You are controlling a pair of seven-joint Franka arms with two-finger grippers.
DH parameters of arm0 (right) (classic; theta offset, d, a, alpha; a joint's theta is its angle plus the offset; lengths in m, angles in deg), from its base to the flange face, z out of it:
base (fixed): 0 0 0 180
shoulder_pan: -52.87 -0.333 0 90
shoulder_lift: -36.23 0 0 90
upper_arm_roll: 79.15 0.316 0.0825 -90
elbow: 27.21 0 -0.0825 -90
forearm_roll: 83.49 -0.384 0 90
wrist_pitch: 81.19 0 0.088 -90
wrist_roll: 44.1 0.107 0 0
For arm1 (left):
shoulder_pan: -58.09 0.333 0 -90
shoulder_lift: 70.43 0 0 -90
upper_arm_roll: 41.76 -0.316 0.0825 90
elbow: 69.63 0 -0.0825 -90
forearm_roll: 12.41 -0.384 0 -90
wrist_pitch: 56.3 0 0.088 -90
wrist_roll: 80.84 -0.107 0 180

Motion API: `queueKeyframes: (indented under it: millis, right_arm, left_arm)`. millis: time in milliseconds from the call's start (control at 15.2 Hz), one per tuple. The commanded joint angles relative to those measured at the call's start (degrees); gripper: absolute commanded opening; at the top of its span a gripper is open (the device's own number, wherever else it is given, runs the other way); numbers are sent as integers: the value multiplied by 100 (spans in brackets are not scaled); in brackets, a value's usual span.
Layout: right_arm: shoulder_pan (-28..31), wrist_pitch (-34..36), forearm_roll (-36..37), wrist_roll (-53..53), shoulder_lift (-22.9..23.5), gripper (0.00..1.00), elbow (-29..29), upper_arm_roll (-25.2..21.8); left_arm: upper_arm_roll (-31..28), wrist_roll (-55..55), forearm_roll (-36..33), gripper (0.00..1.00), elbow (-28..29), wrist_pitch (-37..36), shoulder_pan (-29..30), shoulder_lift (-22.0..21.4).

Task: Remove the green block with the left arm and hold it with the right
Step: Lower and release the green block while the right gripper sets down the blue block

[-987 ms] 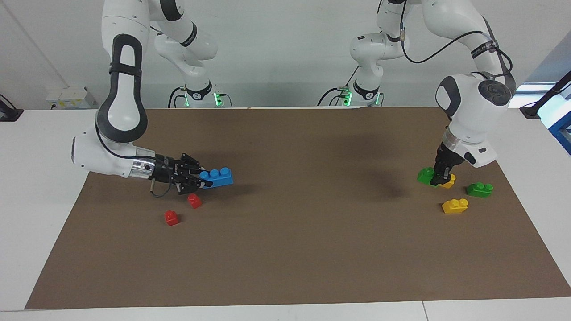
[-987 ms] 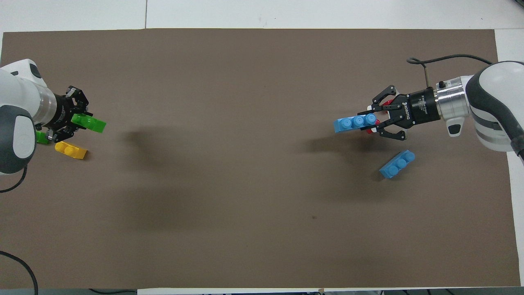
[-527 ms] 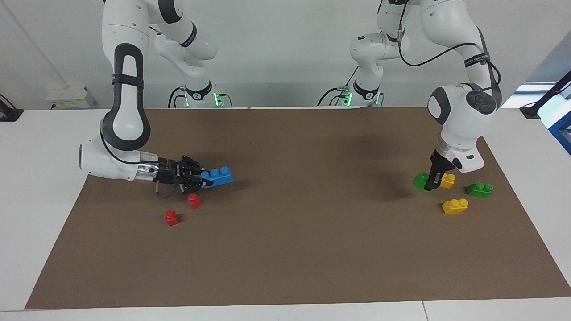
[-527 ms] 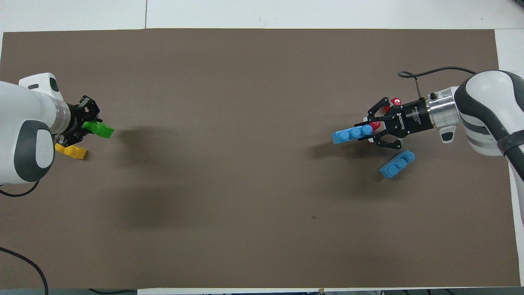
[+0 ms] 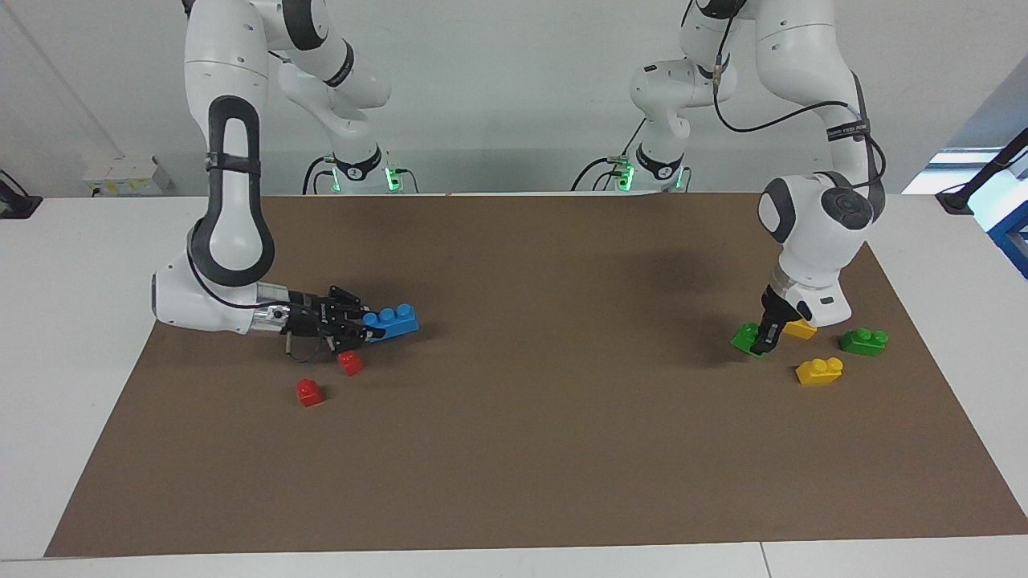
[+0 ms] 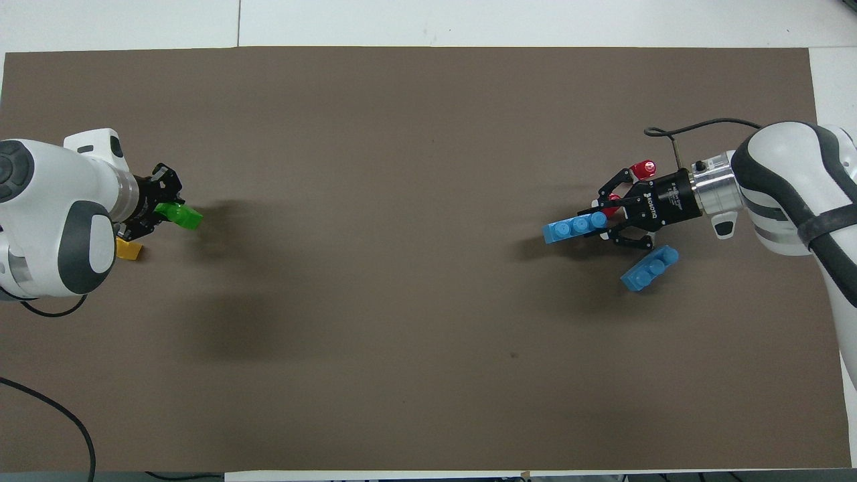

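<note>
1. Facing view, left arm's end:
   - Shows the left pincer [image 5: 761,337] low over the surface [image 5: 514,466], fingers clamped on the green block [image 5: 744,338].
   - Cannot tell whether the block touches the surface or hangs just clear of it.
   - Finds a yellow brick [image 5: 802,327] just beside the pincer.
   - Finds a second yellow piece [image 5: 819,370] farther from the robots, and a dark green brick [image 5: 863,341] near both.

2. Facing view, right arm's end:
   - Shows the right pincer [image 5: 357,327] slanting down and low, closed on one end of a blue brick [image 5: 392,320].
   - Places two red blocks [image 5: 308,392] close by, one almost under the pincer and one farther from the robots.

3. Overhead view, left arm's end:
   - Confirms the grip. Has the green block [image 6: 182,215] jutting out of the left pincer [image 6: 159,211].
   - Points the block's long axis toward the middle of the surface, that is, toward the right arm.
   - Leaves only a corner of the yellow brick [image 6: 128,249] visible beside the wrist.

4. Overhead view, right arm's end:
   - Shows the right pincer [image 6: 610,221] with the blue brick [image 6: 574,227] aimed back at the left arm.
   - Places a loose blue brick [image 6: 649,268] nearer the robots.

5. Judgement:
   - Puts the block in the left pincer and well apart from the right pincer, with the whole middle of the surface between them.
   - Counts the right pincer as occupied by the blue brick.
   - Probably hinges on each arm setting its own brick down about where it is.
</note>
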Motion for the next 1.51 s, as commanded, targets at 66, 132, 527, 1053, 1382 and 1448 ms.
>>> queueKeyframes:
  millis: [66,132,527,1053,1382,1448]
  right_arm:
    - [87,-92,244,-141,85,10,11,68]
    - [87,-101,314,-150,103,10,2,68]
    - [96,-136,324,-229,200,11,11,68]
    - [105,-285,368,-238,340,11,29,68]
    - [105,-303,368,-247,358,12,11,68]
    - [105,-303,368,-247,358,17,11,68]
  left_arm:
    - [-42,-93,-135,0,27,239,-49,113]
    - [-42,-93,-240,0,27,273,-49,114]
    - [-51,-49,-558,0,62,476,-40,245]
    - [-51,-31,-558,0,281,897,-49,237]
    - [-59,-40,-558,100,308,915,-49,237]
    - [-51,-49,-567,100,291,907,-49,237]
